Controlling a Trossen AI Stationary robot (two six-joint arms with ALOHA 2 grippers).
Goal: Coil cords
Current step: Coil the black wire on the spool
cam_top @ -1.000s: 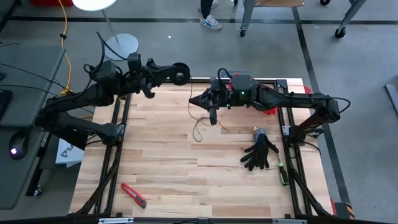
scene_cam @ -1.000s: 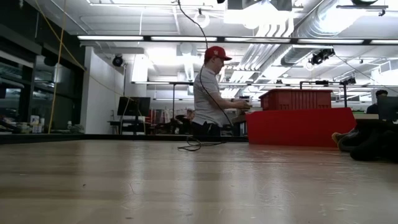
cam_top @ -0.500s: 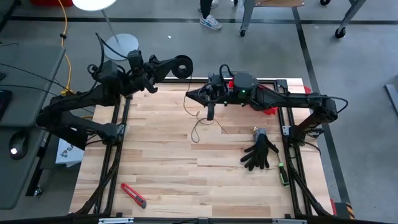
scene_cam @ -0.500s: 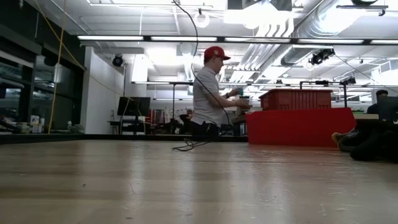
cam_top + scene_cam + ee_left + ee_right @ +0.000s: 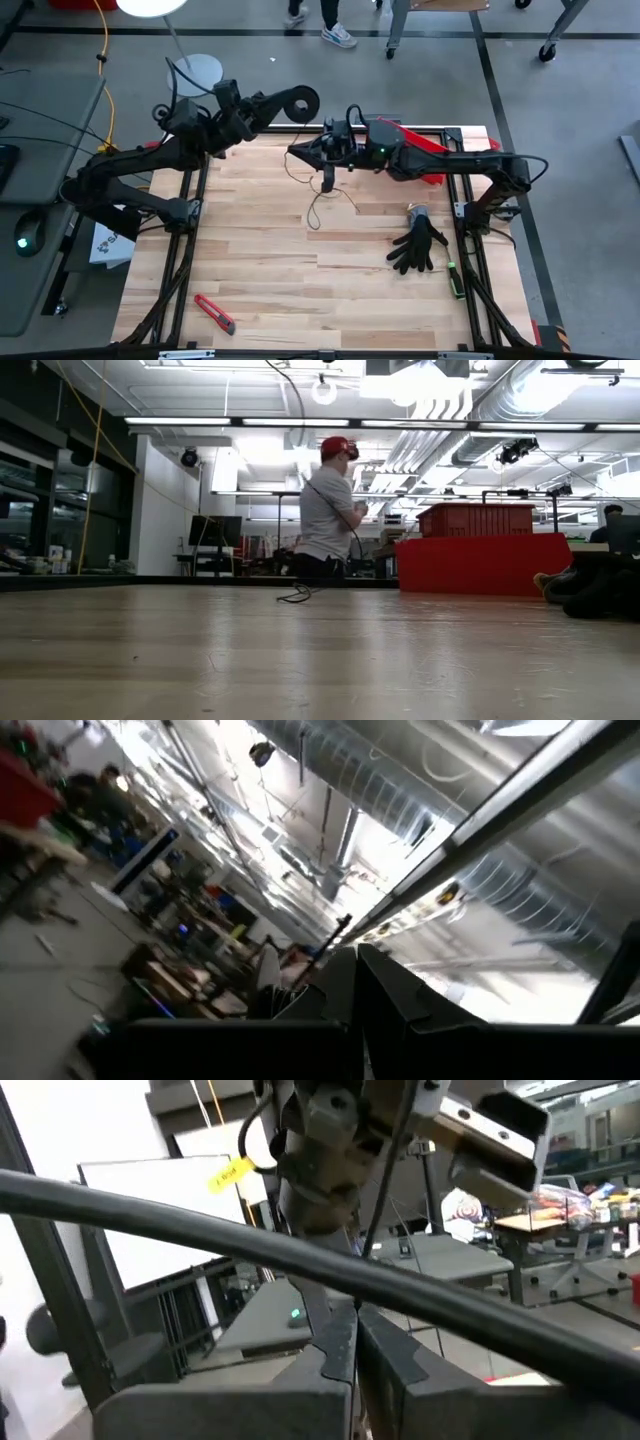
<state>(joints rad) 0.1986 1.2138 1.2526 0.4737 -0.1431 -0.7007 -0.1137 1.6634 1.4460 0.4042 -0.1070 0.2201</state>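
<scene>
Black and round, the small spool (image 5: 299,101) sits at the tip of the left gripper (image 5: 285,107), raised over the far edge of the wooden table (image 5: 270,270); the left wrist view shows this gripper's fingers (image 5: 385,995) pressed together, pointing up at ceiling ducts, though whether they pinch the spool itself I cannot tell; just beside it, toward the table's middle, the right gripper (image 5: 298,152) hovers with its fingers (image 5: 340,1342) clenched tight; the thin dark cord (image 5: 318,205) hangs below the right gripper and trails onto the boards in a loose loop, seen in the low view as a small tangle (image 5: 296,596) on the far part of the tabletop; a black glove (image 5: 418,246) lies well to the right gripper's side, near the table's right rail; a red utility knife (image 5: 214,313) rests far off at the near left corner; beyond the table, a person (image 5: 325,520) in a red cap stands in the room.
</scene>
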